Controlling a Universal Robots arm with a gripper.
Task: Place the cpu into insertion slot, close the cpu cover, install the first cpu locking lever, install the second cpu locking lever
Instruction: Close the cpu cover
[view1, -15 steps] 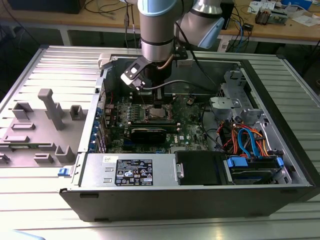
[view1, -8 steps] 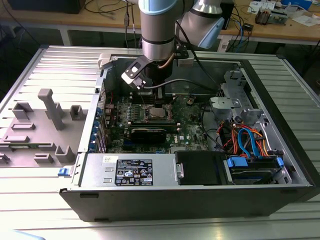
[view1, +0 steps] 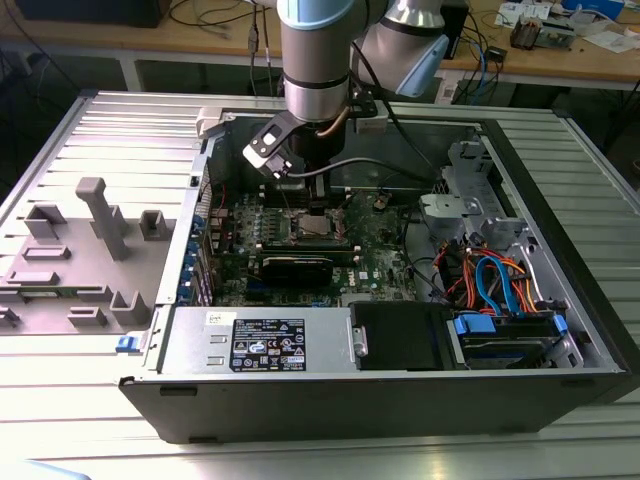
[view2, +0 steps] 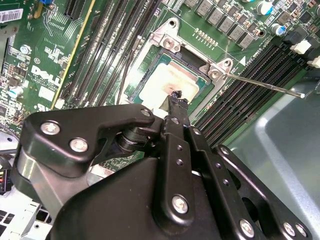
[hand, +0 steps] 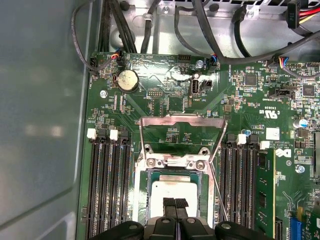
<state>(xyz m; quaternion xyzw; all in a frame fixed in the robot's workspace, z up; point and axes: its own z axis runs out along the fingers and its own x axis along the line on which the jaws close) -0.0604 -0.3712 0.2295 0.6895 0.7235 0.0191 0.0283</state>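
The cpu (hand: 172, 192), a pale square chip, lies in the insertion slot (hand: 141, 190) on the green board. My gripper (hand: 175, 204) hangs directly over it with its black fingertips (view2: 173, 100) pressed together; whether they touch the chip I cannot tell. The cpu cover (hand: 180, 120), a thin silvery frame, stands flipped open beyond the slot. One thin metal locking lever (view2: 265, 84) sticks out sideways from the slot's corner, unlatched. In the exterior view the arm reaches down into the open computer case with the gripper (view1: 318, 208) over the slot (view1: 315, 228).
Long black memory slots (hand: 107, 185) flank the socket on both sides. A black card (view1: 295, 266) lies in front of the slot, the power supply (view1: 260, 342) nearer still. Coloured cables (view1: 500, 280) fill the exterior view's right. A grey fixture (view1: 95, 215) stands outside the case.
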